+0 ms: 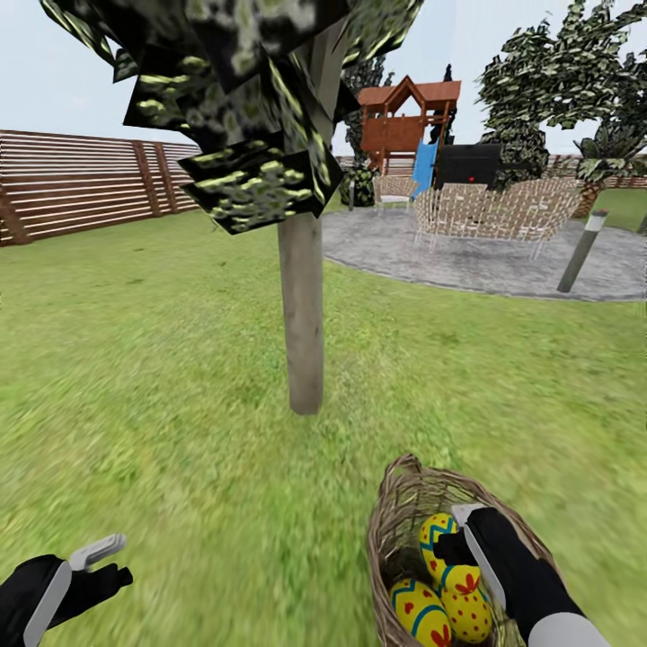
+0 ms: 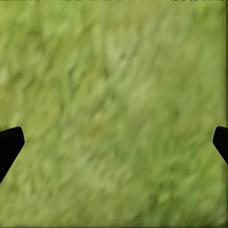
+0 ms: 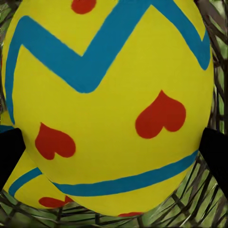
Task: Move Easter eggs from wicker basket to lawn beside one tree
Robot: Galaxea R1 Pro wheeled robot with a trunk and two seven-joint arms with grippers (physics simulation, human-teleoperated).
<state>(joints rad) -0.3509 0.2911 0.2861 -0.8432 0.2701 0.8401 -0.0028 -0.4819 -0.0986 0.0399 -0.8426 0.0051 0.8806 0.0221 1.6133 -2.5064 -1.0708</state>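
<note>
My right gripper [image 1: 460,539] is down inside the basket [image 1: 395,503] just in front of the tree [image 1: 303,314], jaws spread around the middle egg [image 3: 109,104], which I judge smooth, rigid and slippery, best pinched across its widest part, while my left gripper [image 1: 99,562] hangs released

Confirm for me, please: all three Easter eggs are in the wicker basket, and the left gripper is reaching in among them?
Not quite: it is the right gripper reaching into the wicker basket among the three Easter eggs, as the head view shows; the left gripper hangs over the lawn.
</note>
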